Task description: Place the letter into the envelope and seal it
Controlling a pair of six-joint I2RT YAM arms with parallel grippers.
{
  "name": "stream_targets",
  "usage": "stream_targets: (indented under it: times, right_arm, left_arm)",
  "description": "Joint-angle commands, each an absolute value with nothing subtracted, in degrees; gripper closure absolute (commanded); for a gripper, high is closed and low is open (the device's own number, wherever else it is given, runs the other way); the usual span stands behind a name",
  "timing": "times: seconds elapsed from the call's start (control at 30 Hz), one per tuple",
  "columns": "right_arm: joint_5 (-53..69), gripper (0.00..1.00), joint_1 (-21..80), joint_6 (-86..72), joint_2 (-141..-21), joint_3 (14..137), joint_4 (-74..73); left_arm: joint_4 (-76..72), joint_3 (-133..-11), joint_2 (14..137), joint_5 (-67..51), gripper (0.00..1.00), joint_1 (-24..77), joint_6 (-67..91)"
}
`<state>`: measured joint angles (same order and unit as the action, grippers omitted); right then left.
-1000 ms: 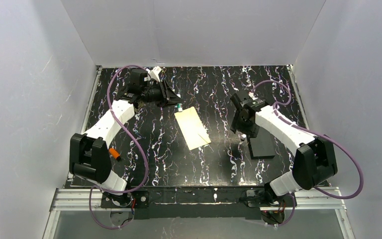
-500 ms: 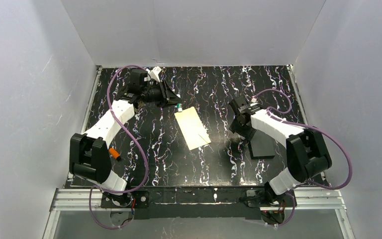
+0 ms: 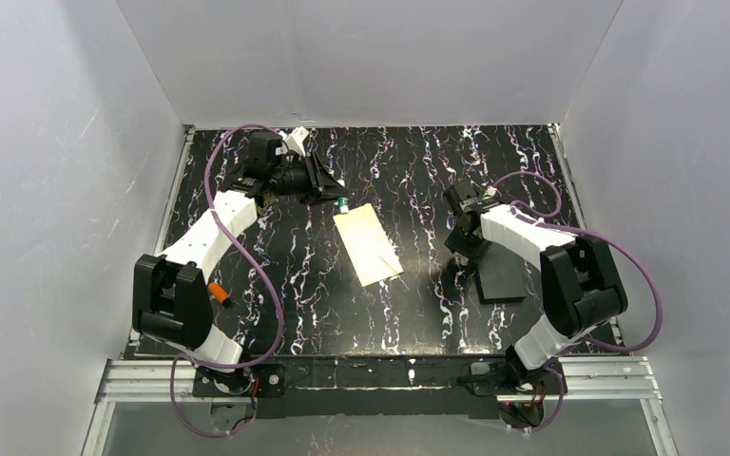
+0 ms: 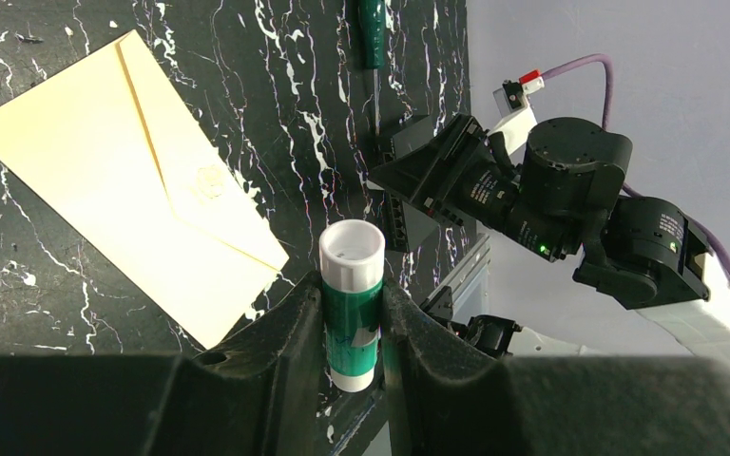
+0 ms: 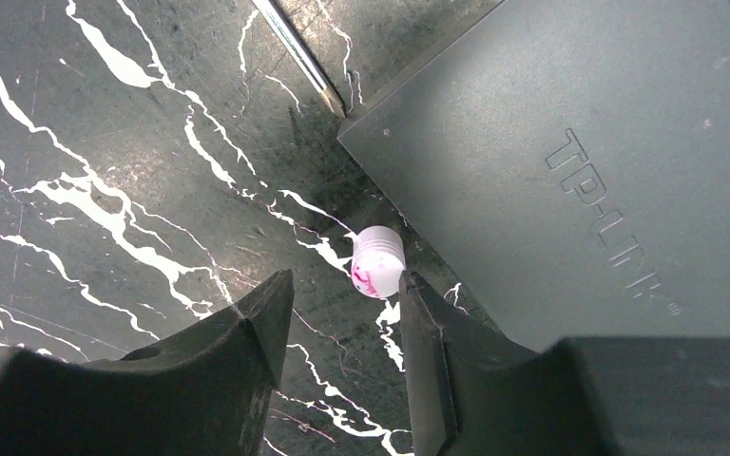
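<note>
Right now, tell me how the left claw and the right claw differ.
The left claw is shut on a green-and-white glue stick; the right claw is open and grips nothing. The left claw is near the envelope; the right claw is by a dark grey box, with a small white cap at the mouth of its gap. Both are black.

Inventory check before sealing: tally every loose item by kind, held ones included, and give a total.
envelope: 1
glue stick: 1
white cap: 1
black box: 1
green-handled tool: 1
orange item: 1
Total: 6
</note>
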<state>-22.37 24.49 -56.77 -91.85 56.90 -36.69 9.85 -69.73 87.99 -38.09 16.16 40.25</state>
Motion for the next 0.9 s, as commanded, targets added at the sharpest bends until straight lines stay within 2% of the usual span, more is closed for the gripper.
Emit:
stream_targets:
  times: [0.0,0.23,0.37,0.43,0.67,0.87]
  right_arm:
    - [-23.1,0.48,23.7,-57.7,-93.6,57.6,-36.3]
    - [-23.0,0.52,23.4,-57.2,-94.4,57.6,-36.5]
    - [-23.5,0.37,23.4,-56.4,-94.0,58.1,-36.9]
    - [-23.5,0.33,23.4,-55.2,-93.4,59.1,-36.8]
    - [-22.7,0.34,23.4,-54.1,-90.3,61.0,-37.5]
    - [-23.3,0.39,23.1,-52.4,-92.3,60.8,-35.1]
  left_arm:
    - [9.7,-69.1,86.0,-39.0,1.00,15.6,39.7]
    - [9.5,-68.9,85.8,-39.2,1.00,15.1,39.9]
    - [9.4,-68.7,85.7,-39.3,1.00,15.0,39.9]
    - [9.2,-68.4,85.7,-39.3,1.00,15.0,40.0]
    - [8.5,-68.2,85.7,-39.6,1.00,14.9,40.5]
    - [8.5,-68.1,85.6,-39.6,1.00,14.8,40.5]
